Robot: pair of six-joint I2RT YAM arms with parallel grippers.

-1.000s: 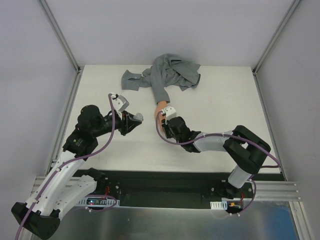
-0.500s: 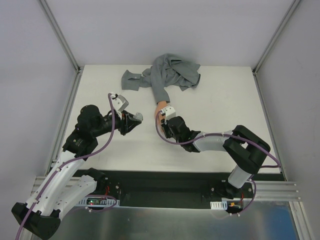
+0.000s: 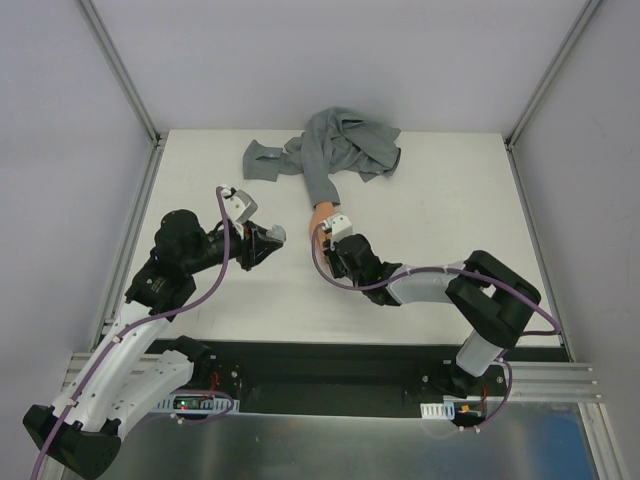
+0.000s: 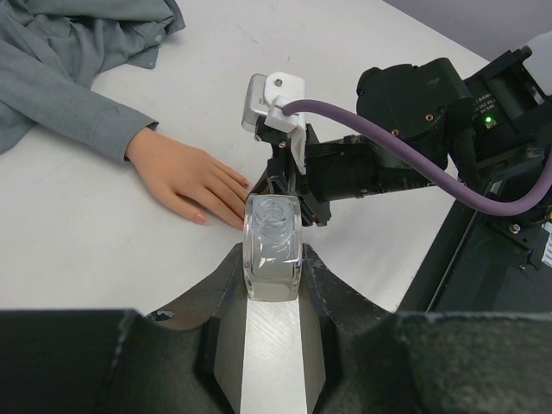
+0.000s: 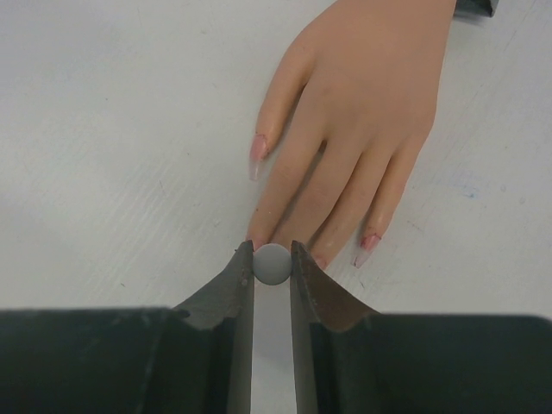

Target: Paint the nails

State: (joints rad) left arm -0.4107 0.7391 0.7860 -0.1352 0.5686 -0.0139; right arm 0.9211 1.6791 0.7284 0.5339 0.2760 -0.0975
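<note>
The peach mannequin hand [image 3: 320, 216] lies palm down on the white table, and its grey sleeve [image 3: 322, 180] runs to the back. In the right wrist view its nails [image 5: 258, 148] are long and pinkish. My right gripper [image 5: 272, 260] is shut on a round grey brush cap [image 5: 272, 265] directly over the middle fingertips, hiding the nails under it. My left gripper [image 4: 273, 259] is shut on a small clear glass bottle [image 4: 273, 246] with an open neck. It holds the bottle just left of the hand [image 4: 185, 177], well above the table.
A heap of crumpled grey fabric [image 3: 345, 145] lies at the back centre of the table. Metal frame posts [image 3: 120, 70] stand at the back corners. The black base rail [image 3: 330, 365] runs along the near edge.
</note>
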